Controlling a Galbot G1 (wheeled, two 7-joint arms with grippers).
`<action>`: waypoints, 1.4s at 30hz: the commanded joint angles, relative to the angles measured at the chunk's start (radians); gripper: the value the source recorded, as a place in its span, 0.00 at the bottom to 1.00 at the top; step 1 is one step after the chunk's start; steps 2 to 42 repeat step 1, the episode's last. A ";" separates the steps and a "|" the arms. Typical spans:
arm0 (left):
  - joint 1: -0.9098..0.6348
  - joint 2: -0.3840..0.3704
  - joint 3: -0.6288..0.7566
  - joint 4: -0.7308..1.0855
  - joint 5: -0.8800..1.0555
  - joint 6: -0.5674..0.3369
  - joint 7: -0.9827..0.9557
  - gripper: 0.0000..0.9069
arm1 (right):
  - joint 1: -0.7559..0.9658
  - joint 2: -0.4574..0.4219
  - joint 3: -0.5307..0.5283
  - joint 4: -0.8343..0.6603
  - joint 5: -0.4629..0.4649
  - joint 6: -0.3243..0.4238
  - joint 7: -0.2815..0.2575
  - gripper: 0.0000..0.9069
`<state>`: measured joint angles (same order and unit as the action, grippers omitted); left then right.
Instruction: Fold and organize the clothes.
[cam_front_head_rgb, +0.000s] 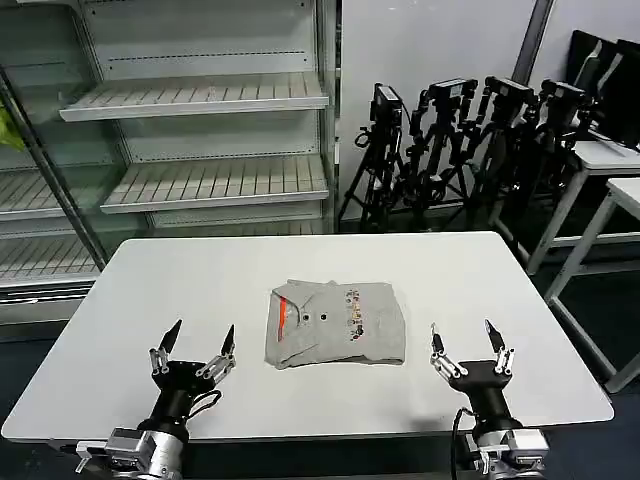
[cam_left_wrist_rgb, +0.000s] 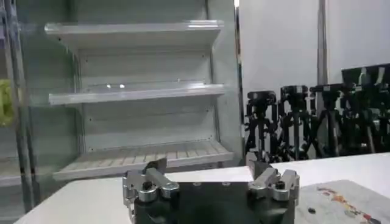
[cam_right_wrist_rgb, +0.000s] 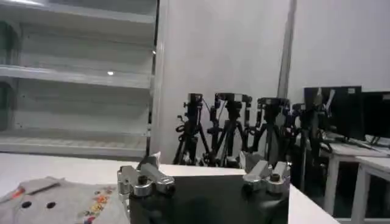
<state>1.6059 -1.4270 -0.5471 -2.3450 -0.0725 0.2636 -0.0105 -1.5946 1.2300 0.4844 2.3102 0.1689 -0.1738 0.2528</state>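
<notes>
Both claws hover over the near edge of the white table (cam_front_head_rgb: 130, 290) with fingers spread wide and nothing between them. Left gripper (cam_front_head_rgb: 196, 340) sits near the left corner; right gripper (cam_front_head_rgb: 462, 336) sits near the right. Between them, a little farther in, the folded grey shirt (cam_front_head_rgb: 335, 325) lies flat at the table's middle, its orange-red stripe (cam_front_head_rgb: 283, 314) on the left side and its small coloured print (cam_front_head_rgb: 353, 308) toward the right.
</notes>
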 joint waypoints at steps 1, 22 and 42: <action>0.017 -0.005 -0.005 -0.012 0.010 -0.005 0.002 1.00 | 0.001 0.001 0.006 0.010 -0.001 -0.027 0.014 1.00; 0.017 -0.005 -0.005 -0.012 0.010 -0.005 0.002 1.00 | 0.001 0.001 0.006 0.010 -0.001 -0.027 0.014 1.00; 0.017 -0.005 -0.005 -0.012 0.010 -0.005 0.002 1.00 | 0.001 0.001 0.006 0.010 -0.001 -0.027 0.014 1.00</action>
